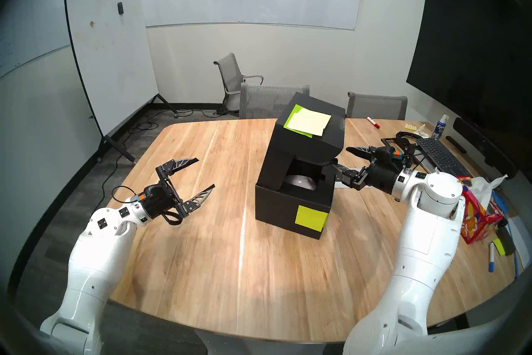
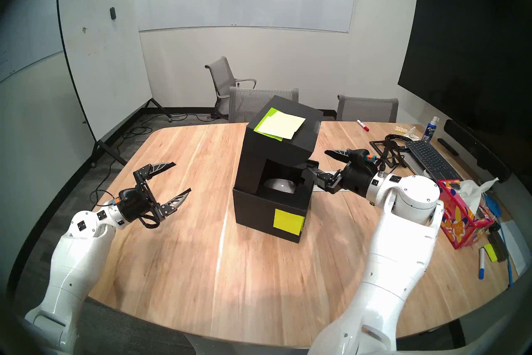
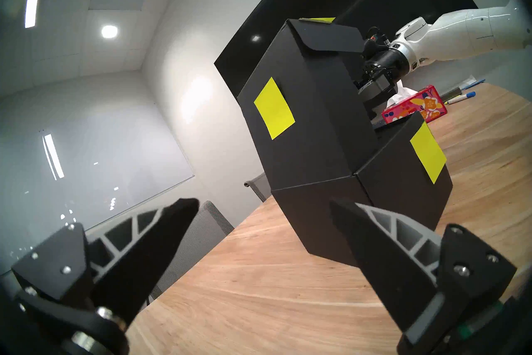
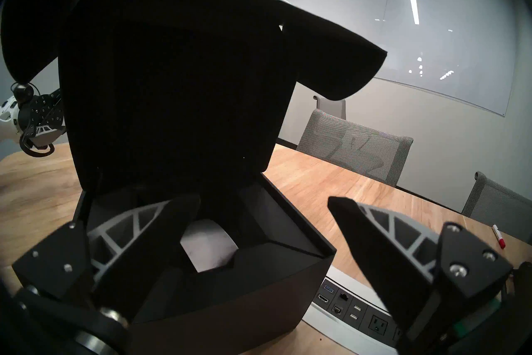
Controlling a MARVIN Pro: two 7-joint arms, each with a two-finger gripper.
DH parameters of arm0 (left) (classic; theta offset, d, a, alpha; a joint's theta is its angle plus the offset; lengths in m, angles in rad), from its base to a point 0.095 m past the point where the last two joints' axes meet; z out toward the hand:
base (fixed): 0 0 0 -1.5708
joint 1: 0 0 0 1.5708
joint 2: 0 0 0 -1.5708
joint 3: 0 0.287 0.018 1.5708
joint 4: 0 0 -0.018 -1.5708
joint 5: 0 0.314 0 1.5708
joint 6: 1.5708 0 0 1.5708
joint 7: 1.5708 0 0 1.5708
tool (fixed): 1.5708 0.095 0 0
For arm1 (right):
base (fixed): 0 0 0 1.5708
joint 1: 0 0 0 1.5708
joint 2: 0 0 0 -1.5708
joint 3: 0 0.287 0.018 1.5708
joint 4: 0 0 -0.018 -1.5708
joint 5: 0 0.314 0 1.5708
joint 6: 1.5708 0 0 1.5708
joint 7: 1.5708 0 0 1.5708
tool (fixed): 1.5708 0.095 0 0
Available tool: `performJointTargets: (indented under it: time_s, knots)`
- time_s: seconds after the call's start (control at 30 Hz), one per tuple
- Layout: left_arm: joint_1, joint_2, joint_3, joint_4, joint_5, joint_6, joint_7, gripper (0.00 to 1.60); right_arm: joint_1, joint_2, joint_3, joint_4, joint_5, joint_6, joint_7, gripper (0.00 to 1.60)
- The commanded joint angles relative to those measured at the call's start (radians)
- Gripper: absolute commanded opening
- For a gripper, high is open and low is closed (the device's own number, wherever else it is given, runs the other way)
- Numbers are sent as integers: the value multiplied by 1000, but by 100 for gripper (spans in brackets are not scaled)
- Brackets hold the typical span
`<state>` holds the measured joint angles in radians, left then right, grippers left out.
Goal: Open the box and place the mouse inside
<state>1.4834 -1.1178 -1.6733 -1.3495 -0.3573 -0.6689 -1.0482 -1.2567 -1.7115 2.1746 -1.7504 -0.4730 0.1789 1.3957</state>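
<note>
Black cardboard box (image 1: pixel 290 207) sits mid-table (image 1: pixel 201 259), its flap lid (image 1: pixel 309 132) raised, with blank yellow sticky notes (image 1: pixel 309 122) on top and front. White mouse (image 1: pixel 299 182) lies in the recessed well inside. My left gripper (image 1: pixel 205 173) hovers spread wide, well apart from the box. My right gripper (image 4: pixel 263 203) is spread too, one finger over the box's opening, holding nothing. Spray bottle (image 1: pixel 440 126) at far right reads "EXPO".

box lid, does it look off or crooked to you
Nothing damaged. The lid stands raised and tilted over the box, with the mouse in the well. Right gripper is open, one finger under the lid.
</note>
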Motion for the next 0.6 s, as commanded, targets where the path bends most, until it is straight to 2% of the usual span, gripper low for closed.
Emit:
performJointTargets:
  time_s: [0.0,0.57]
  knots:
    - [-6,-1,-2,-20,-4,-1,2,160,16,1,-2,-18,7,-1,0,160]
    - [-6,0,-2,-20,-4,-1,3,160,17,-1,-1,-18,5,-2,2,160]
